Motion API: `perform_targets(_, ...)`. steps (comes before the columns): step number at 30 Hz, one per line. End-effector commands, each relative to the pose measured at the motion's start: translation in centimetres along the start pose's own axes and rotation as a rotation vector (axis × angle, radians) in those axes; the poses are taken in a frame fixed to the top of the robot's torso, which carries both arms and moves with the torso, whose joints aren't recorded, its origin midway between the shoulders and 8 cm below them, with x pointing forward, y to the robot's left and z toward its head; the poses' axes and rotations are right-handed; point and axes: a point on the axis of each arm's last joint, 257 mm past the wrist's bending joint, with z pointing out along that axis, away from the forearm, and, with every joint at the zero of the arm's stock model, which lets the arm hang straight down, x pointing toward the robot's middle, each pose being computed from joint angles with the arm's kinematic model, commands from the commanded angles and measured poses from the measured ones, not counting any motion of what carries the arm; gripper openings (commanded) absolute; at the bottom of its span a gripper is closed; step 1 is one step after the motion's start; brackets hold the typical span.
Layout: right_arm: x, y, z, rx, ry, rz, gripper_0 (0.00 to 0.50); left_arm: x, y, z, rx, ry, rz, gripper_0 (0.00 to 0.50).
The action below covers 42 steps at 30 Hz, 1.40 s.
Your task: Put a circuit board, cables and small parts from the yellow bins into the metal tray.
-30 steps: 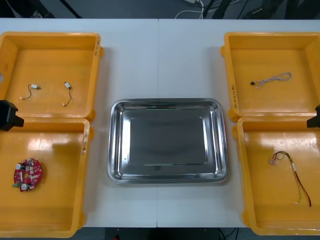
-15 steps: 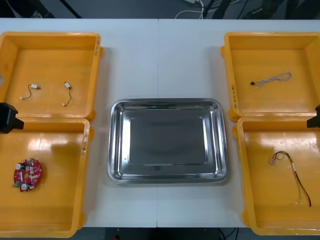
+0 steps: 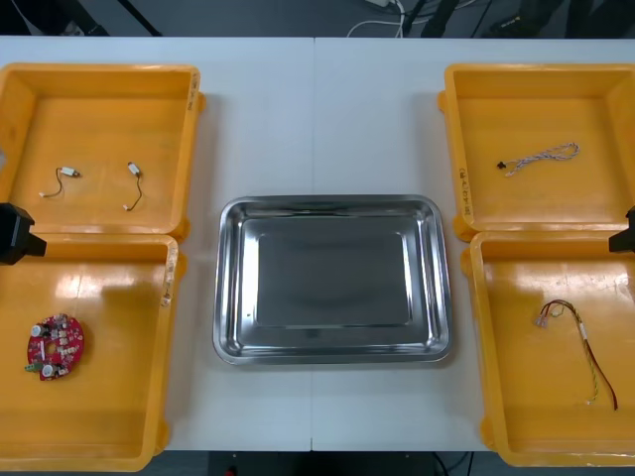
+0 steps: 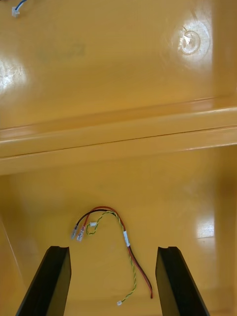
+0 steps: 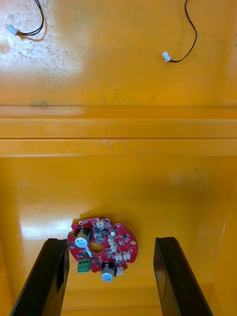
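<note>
The metal tray [image 3: 332, 202] sits bare and shiny at the middle of the table [image 3: 317, 119], with two yellow bins on each side. The left arm [image 3: 15, 233] hangs at the table's left edge, over the wall between the two left bins. Its jaws are spread wide above the near left bin [image 3: 109, 407], and the round red circuit board [image 5: 102, 248] lies flat on the bin floor between them, untouched. Two short black cables [image 3: 132, 185] lie apart in the far left bin [image 3: 99, 109]. The right arm [image 3: 625, 236] is at the right edge. Its jaws are likewise spread over the near right bin [image 3: 536, 407], above the red and yellow cable [image 4: 126, 240], which lies loosely curved on the floor. A twisted blue and white cable [image 3: 541, 156] rests in the far right bin [image 3: 556, 99].
</note>
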Motion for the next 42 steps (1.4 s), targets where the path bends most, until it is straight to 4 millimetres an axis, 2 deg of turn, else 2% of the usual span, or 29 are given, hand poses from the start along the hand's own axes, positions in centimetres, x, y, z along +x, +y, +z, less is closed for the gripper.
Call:
perform_targets(1, -1.2, -1.0, -2.0, 0.025, -0.046, -0.050, 0.500, -0.1, 2.3, -1.5, -0.057, 0.000, 0.238, 0.500)
perform_targets(7, -0.1, -1.3, -1.3, 0.021, -0.024, -0.053, 0.500, 0.2, 3.1, -1.6, -0.068, -0.011, 0.334, 0.500)
perform_targets(14, 1.5, -1.3, -0.3, 0.005, -0.010, -0.075, 0.500, 0.9, 3.0, -1.2, -0.024, -0.032, 0.436, 0.500)
perform_targets(19, 3.1, -0.9, 0.5, -0.009, -0.016, -0.115, 0.500, 2.4, 3.3, -0.9, 0.001, -0.026, 0.528, 0.500)
perform_targets(30, 6.9, -2.9, 2.8, 0.019, -0.022, -0.115, 0.500, 4.7, 5.2, -0.1, -0.040, -0.022, 0.728, 0.500)
perform_targets(35, 8.2, -3.0, 3.7, 0.008, -0.012, -0.120, 0.500, 5.4, 5.7, 0.3, -0.048, -0.029, 0.790, 0.500)
perform_targets(42, 8.4, -2.9, 5.4, 0.039, -0.039, -0.172, 0.500, 6.8, 6.3, 1.2, -0.046, -0.035, 0.870, 0.500)
